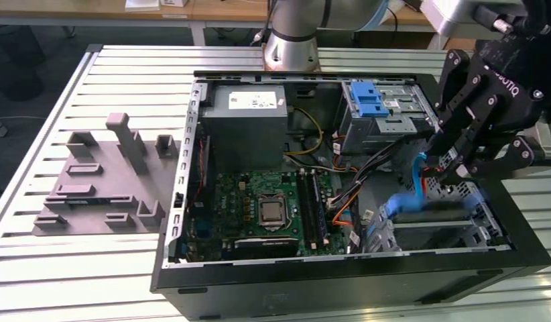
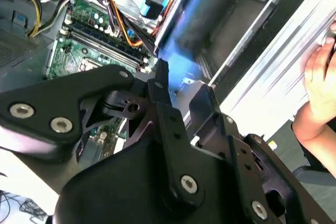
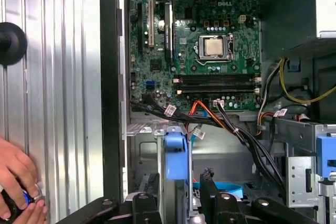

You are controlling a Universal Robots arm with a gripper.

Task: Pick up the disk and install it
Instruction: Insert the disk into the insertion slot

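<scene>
Gripper (image 3: pixel 178 190) up close, straddling the blue-framed disk (image 3: pixel 176 155) over the drive bay of the computer case (image 1: pixel 181 221). Clamped or loose, can't tell. First wrist view catches a hand (image 3: pixel 16 179) by the table (image 3: pixel 63 103); exterior view, the power supply (image 1: pixel 249 127) with its white sticker (image 1: pixel 255 100), unreadable.

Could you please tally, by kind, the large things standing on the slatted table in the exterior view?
Open computer case: 1
Grey moulded fixture: 1
Robot arm base: 1
Total: 3

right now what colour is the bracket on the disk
Blue. The disk bracket shows best in the first wrist view.
</scene>
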